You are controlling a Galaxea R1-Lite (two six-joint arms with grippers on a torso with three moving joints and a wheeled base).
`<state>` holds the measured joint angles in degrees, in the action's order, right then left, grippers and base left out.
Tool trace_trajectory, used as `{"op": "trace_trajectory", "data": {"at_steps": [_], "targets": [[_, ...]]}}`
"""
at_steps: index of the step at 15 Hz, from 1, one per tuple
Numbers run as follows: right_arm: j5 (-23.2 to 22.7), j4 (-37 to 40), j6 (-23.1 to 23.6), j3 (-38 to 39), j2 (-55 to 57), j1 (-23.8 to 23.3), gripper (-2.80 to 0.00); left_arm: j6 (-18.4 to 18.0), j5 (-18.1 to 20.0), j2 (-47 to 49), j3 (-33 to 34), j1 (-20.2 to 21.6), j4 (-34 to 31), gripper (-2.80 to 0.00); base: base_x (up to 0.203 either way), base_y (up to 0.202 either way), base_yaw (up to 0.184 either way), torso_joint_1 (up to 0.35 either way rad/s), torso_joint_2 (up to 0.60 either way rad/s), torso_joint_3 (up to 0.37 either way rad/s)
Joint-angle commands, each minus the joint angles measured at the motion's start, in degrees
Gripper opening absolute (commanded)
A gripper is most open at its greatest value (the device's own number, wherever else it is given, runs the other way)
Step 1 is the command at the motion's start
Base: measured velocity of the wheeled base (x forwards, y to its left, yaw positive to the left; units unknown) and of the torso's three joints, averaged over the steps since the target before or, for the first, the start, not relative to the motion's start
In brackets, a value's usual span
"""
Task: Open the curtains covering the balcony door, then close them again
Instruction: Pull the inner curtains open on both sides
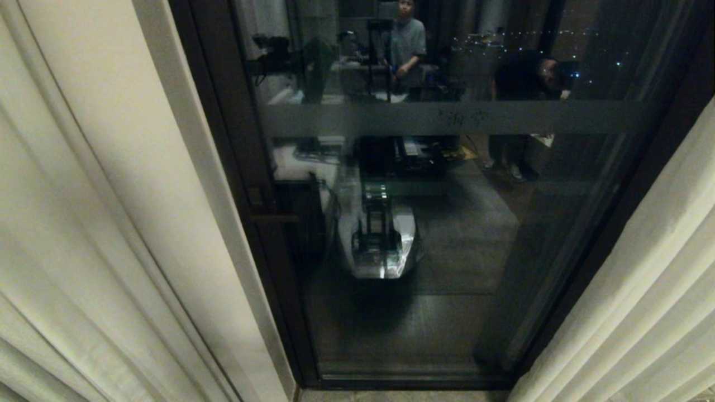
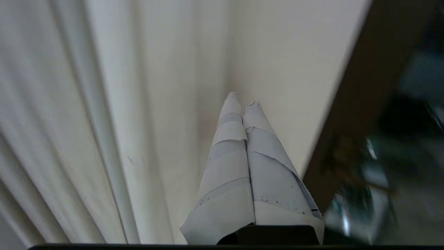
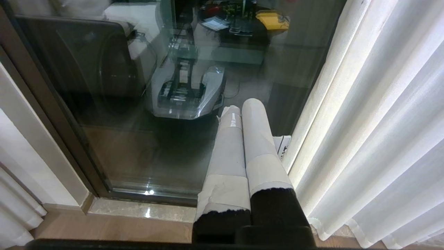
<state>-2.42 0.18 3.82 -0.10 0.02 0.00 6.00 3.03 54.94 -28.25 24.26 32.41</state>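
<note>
1. Curtains: both panels are drawn aside; the left curtain [image 1: 67, 234] hangs at one side of the door and the right curtain [image 1: 642, 290] at the other, pleats falling straight.
2. Door [image 1: 424, 234]: its dark-framed glass stands uncovered between the panels, a frosted band [image 1: 447, 118] crossing it.
3. Left pincer [image 2: 242, 99]: its taped fingers are pressed together with nothing between them. The left curtain's folds lie just beside it on one flank, a cream wall strip [image 2: 295, 69] is ahead of its tips, and the door frame is on its other flank.
4. Right pincer [image 3: 242, 106]: also closed and empty, pointing at the glass, with the right curtain just beside it.
5. The glass reflects the robot's base [image 1: 380, 245] and two people [image 1: 408, 44].
</note>
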Motion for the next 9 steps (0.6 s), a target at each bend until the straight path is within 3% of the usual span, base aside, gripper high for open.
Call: {"op": "trace_trajectory", "data": {"at_steps": [1,6,9], "targets": [[-0.04,-0.01,0.05,0.01,0.06,0.00,-2.80,-0.19,2.42,-2.68,3.62,-2.34,0.20,-2.80,0.000,0.000,0.000,0.000,0.00,0.000],[-0.04,-0.01,0.05,0.01,0.06,0.00,-2.80,-2.62,9.89,-3.42,10.96,-3.88,0.99,-2.80,0.000,0.000,0.000,0.000,0.00,0.000],[-0.04,-0.01,0.05,0.01,0.06,0.00,-2.80,-4.95,10.39,-4.61,19.10,-11.37,1.22,-2.80,0.000,0.000,0.000,0.000,0.00,0.000]]}}
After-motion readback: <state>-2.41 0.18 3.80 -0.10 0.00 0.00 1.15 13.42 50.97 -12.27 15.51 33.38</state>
